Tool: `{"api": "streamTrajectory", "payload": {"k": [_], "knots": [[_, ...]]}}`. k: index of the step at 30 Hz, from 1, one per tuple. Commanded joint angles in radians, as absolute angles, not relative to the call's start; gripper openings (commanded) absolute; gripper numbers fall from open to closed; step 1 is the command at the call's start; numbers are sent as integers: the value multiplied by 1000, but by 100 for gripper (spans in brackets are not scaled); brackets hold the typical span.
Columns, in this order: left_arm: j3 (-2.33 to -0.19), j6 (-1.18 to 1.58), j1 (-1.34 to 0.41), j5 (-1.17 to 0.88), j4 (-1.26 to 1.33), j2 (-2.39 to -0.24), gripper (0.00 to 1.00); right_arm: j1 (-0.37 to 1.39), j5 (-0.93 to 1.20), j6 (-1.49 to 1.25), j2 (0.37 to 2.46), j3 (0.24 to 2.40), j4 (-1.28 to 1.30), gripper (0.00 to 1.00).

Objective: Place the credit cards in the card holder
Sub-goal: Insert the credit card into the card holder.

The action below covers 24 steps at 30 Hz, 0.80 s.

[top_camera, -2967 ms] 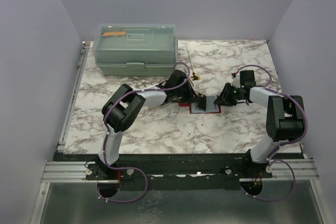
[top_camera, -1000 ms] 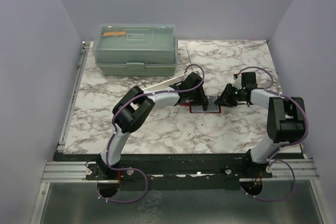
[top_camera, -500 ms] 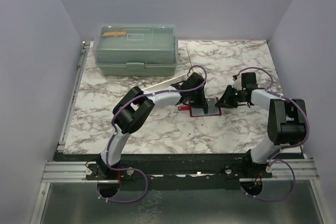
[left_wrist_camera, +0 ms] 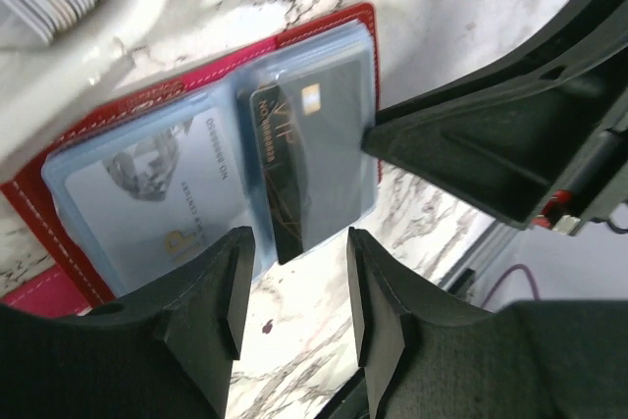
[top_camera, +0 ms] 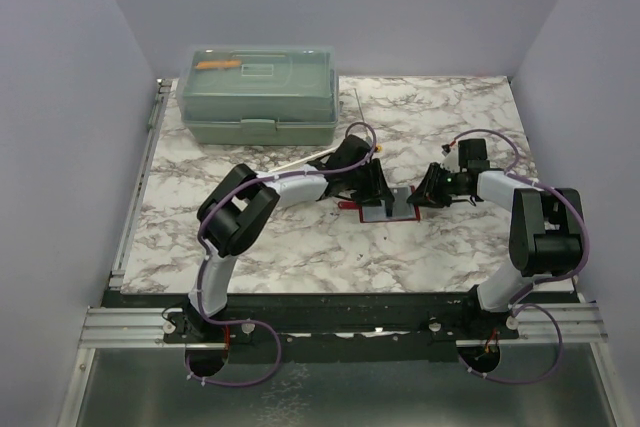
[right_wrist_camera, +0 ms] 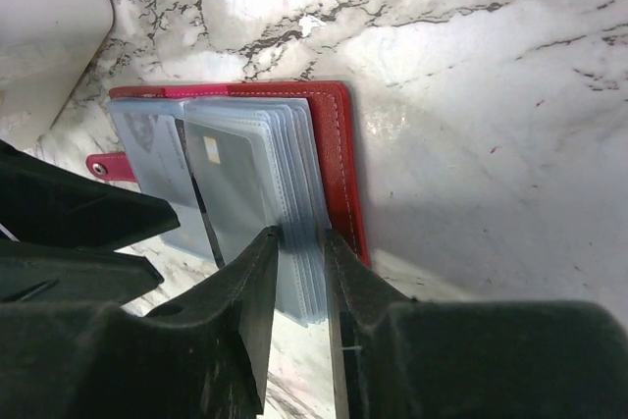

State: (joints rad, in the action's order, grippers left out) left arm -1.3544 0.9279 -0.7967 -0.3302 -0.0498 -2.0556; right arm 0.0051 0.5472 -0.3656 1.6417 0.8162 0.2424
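Observation:
The red card holder (top_camera: 385, 210) lies open on the marble table, its clear sleeves up. A dark card (left_wrist_camera: 292, 172) with a gold chip sits slanted in a sleeve, its near end sticking out past the sleeve edge. My left gripper (left_wrist_camera: 294, 277) is open and empty, the jaws just off that near end. My right gripper (right_wrist_camera: 302, 242) is shut on the stack of clear sleeves (right_wrist_camera: 294, 174) at the holder's right half, next to the red cover (right_wrist_camera: 339, 159). In the top view the left gripper (top_camera: 368, 187) and right gripper (top_camera: 418, 197) flank the holder.
A white tray (left_wrist_camera: 108, 7) with several more cards stands just behind the holder and also shows in the right wrist view (right_wrist_camera: 44, 17). A green toolbox (top_camera: 258, 95) stands at the back left. The two grippers are close together over the holder.
My left arm reached right to the holder, then drew back a little to the left. The holder shifted slightly. The right gripper stayed at the holder's right side.

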Motion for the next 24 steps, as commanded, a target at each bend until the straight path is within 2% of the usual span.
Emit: {"api": "streamTrajectory", "payload": {"k": [1, 10, 20, 24], "knots": [[-1338, 980, -794, -434, 80, -2065, 49, 9, 546, -357, 1623, 819, 281, 29], [-1399, 998, -817, -430, 91, -2130, 49, 10, 593, -366, 1621, 810, 264, 31], [-1328, 902, -810, -275, -28, -2000, 54, 8, 488, -358, 1566, 814, 307, 43], [-1313, 903, -788, -267, -28, -1996, 55, -57, 619, -400, 1548, 775, 242, 47]]}}
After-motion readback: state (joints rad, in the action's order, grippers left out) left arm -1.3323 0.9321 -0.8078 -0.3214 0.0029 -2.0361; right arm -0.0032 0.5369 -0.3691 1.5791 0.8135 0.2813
